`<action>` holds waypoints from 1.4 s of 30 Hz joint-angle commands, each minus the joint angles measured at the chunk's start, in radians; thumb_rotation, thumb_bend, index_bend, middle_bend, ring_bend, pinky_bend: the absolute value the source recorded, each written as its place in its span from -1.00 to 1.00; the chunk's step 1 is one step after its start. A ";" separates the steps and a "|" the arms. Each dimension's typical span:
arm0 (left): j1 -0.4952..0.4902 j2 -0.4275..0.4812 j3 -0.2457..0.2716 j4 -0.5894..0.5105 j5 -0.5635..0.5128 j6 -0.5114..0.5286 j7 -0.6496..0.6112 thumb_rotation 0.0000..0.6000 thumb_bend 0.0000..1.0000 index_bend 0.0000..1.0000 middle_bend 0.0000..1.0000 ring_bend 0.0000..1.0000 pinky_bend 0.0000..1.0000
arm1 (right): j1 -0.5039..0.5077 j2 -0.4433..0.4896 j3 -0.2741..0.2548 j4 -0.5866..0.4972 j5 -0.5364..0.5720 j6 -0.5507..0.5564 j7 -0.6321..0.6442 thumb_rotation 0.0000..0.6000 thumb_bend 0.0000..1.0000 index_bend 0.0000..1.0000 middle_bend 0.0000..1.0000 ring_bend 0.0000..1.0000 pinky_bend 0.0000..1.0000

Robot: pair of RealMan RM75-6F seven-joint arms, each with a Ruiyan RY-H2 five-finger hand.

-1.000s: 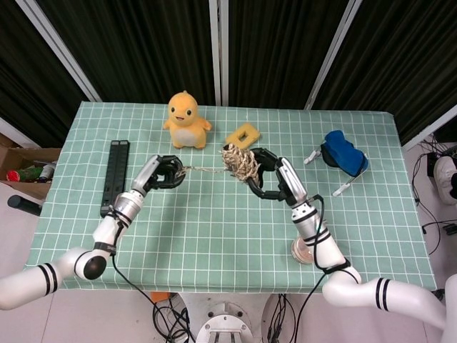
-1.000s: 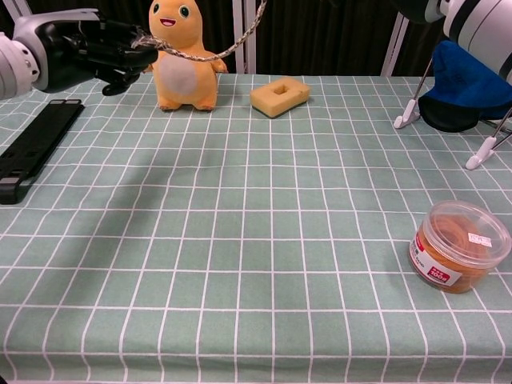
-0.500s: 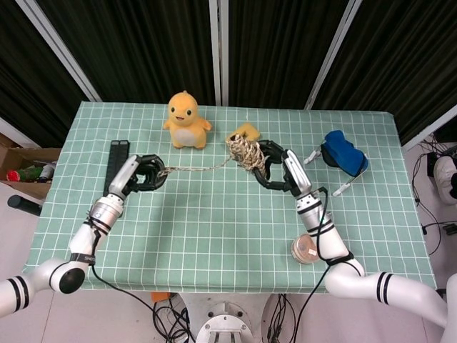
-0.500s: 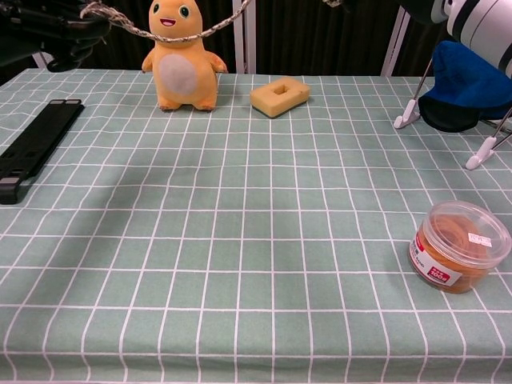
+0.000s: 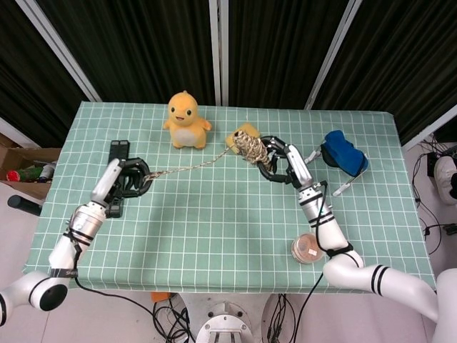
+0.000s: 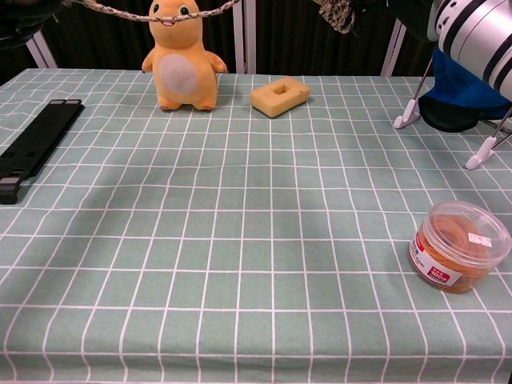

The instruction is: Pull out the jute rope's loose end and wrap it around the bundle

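Head view: left hand (image 5: 131, 176) is up over the table's left side, fingers curled round the loose end (image 5: 187, 166) of the jute rope, pinching it. Black bar (image 5: 118, 174) lies just beneath and behind that hand. Rope runs with a slight sag from left hand up and across to the bundle (image 5: 250, 146), which sits in the right hand (image 5: 280, 160). Right hand's fingers wrap around the bundle from below/behind; bundle pokes out on the side facing the left hand. Hands are well apart w/ the rope line between them. Yellow plush toy (image 5: 186, 120) stands beyond the rope, closer to the left hand's far side. Yellow sponge block (image 5: 236, 136) is mostly hidden behind the bundle, just beyond right hand. Blue item on white stand (image 5: 343, 156) is further out past the right hand. Plastic tub (image 5: 306, 248) sits near the right forearm, toward the table's near edge.

Chest view: rope (image 6: 136, 11) crosses the top edge, in front of plush toy's (image 6: 180, 60) head. Bit of bundle (image 6: 336, 11) shows at top, near right arm's white sleeve. Neither hand's fingers show clearly here. Sponge block (image 6: 279, 95), black bar (image 6: 32, 148), tub (image 6: 460, 245) all on green checked cloth (image 6: 240, 264).
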State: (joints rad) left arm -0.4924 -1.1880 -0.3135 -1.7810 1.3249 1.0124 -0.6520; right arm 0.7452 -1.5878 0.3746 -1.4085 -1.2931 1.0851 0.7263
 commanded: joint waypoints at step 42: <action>-0.224 0.235 -0.152 -0.524 -0.488 0.008 0.425 1.00 -0.22 0.45 0.59 0.55 0.79 | 0.128 -0.214 0.010 0.173 0.026 -0.134 -0.049 1.00 0.56 0.47 0.18 0.13 0.56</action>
State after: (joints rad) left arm -0.6920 -0.9522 -0.4519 -2.2910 0.8757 1.0164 -0.2475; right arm 0.8718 -1.7985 0.3840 -1.2356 -1.2671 0.9527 0.6742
